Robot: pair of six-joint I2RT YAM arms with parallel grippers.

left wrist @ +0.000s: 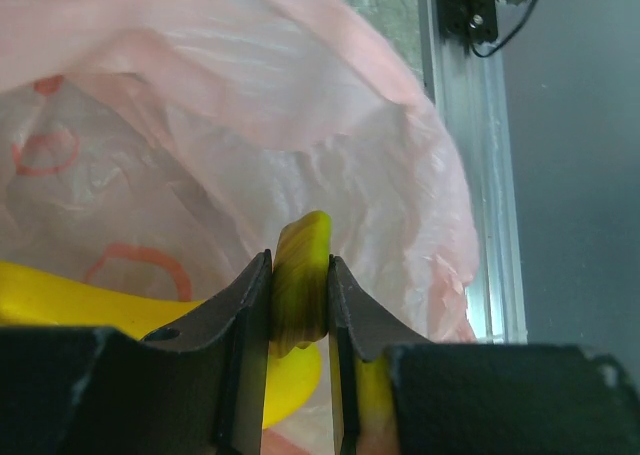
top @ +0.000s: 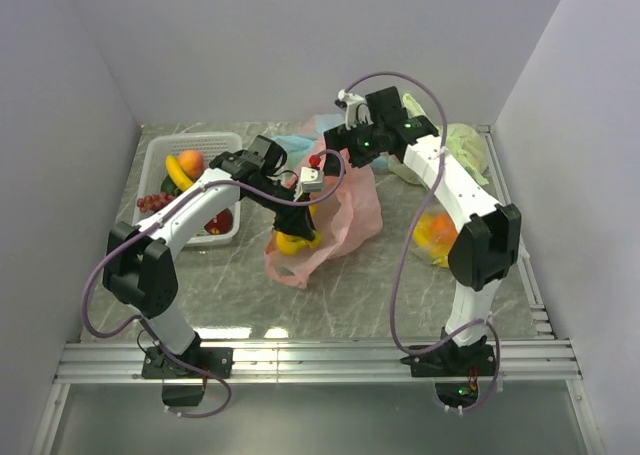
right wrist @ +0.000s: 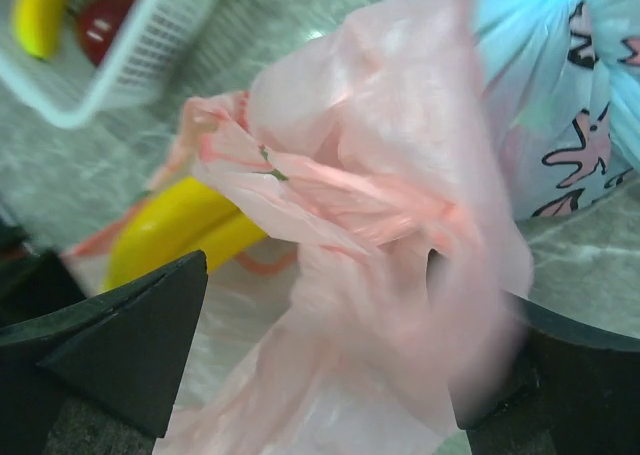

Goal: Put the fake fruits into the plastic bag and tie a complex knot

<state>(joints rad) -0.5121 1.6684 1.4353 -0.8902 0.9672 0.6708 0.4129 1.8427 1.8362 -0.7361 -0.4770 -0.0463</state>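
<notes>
Left wrist: a glossy yellow banana stem (left wrist: 303, 250) is pinched by the left gripper (left wrist: 300, 275) inside the crinkly pink plastic bag (left wrist: 250, 95). Right wrist: the right gripper (right wrist: 320, 275) is spread wide, with pink film seen between its fingers. Top: the bag is laid centrally on a veined grey marbled table (top: 350, 295), enclosed by plain white walls (top: 300, 45).

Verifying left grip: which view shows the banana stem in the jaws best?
Left wrist: the left gripper visibly clamps the banana stem against the plastic bag. Top external shows the bananas small, partly covered by that gripper. Right wrist shows them blurred, grip hidden.
</notes>
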